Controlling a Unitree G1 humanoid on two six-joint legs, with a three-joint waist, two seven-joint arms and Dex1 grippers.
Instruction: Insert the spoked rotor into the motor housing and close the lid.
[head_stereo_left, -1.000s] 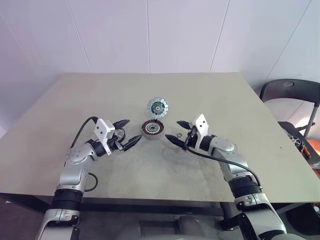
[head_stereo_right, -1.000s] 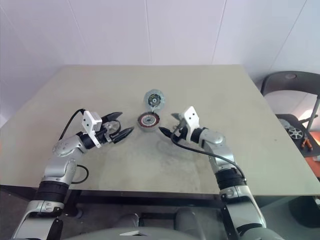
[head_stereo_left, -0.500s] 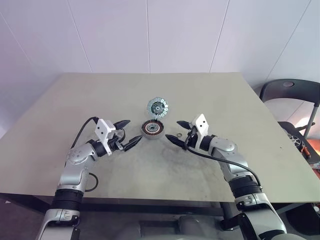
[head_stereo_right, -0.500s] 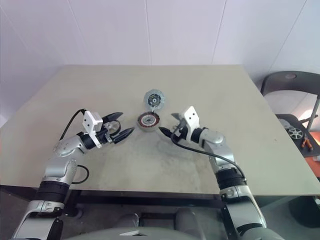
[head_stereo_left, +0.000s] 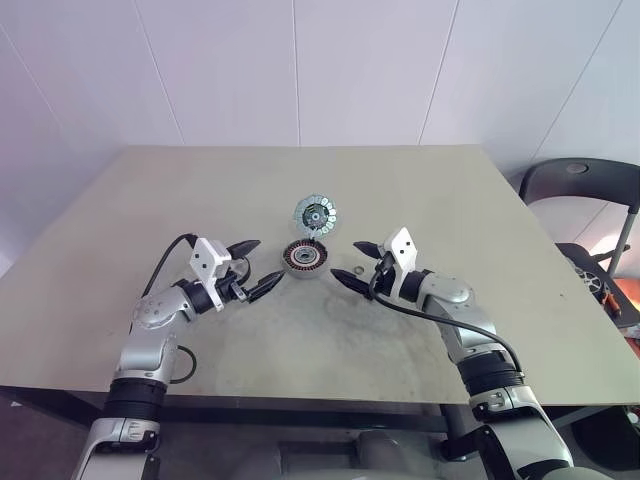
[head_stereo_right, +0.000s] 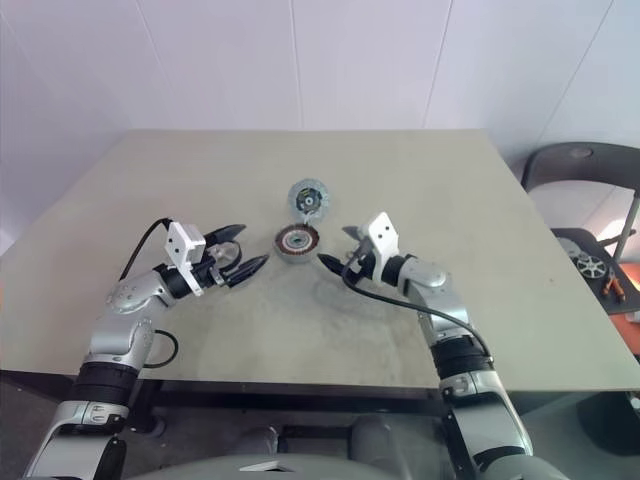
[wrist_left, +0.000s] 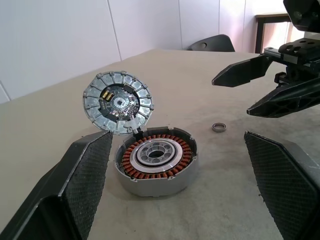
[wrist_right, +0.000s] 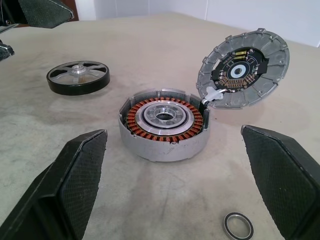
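Nothing has moved since the earlier frames: both my arms and every part on the bench (head_stereo_left: 130, 230) sit where they were. My left gripper (head_stereo_left: 251, 265) hovers just left of the motor housing (head_stereo_left: 305, 258), its two black fingers (wrist_left: 80, 180) spread wide apart and empty. My right gripper (head_stereo_left: 356, 265) hovers just right of the housing, fingers (wrist_right: 75, 170) likewise spread wide and holding nothing. Both grippers point inward toward each other, with the housing between them. The motor housing rests flat on the bench near its middle, a short grey cylinder with a ring of copper-brown windings around a silvery centre bore. The lid (head_stereo_left: 315, 213) stands open, tilted up at the far edge of the housing and joined to it by a small white piece at the rim; its segmented silvery rim and dark centre face toward me. The spoked rotor (wrist_right: 78, 78) lies flat on the bench, apart from the housing, on the side of my left gripper; in the right wrist view it sits beyond the housing, near my left fingers, with a black outer ring, silvery spokes and a small hub. A small metal washer ring (head_stereo_left: 358, 271) lies on the bench just right of the housing, close below my right fingers, touching neither
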